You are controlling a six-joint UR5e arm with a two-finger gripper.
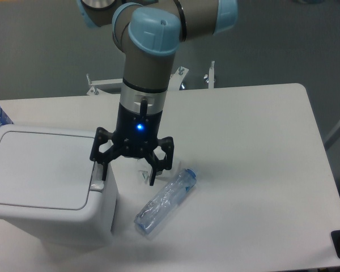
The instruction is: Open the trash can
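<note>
Gripper [126,174]: fingers spread wide, nothing held between them. Pointing down, blue status light on the body above.
Left finger [98,170]: tip sits over the grey push-button strip [97,177], either touching it or just above; contact cannot be told from this view.
Right finger [153,174]: hangs off the bin side, over bare table [249,141], tip near the plastic bottle.
Trash can [42,175]: white, boxy, lid flat and closed. It lies to the outer side of the left finger; only its button edge is under the gripper. Sits at the table's near corner.
Plastic bottle [164,201]: crushed, clear, blue cap, lying on its side just below and outward of the right finger. Apart from the bin.
Small clear scrap [143,171]: something small between the two fingers on the table; too indistinct to name.
Step in hand (judgement): lining one fingertip on the button strip to press the lid release. Task not yet done.
Risk 1: fingertip looks close to the strip's outer rim. A press that lands off-centre could slide down the bin wall and miss the latch.
Risk 2: a sideways component in the push could shove the light bin across the table instead of depressing the button.
Risk 3: if the lid springs up, it swings from the far side, so the arm looks clear, but the wide right finger could knock the bottle on descent.
</note>
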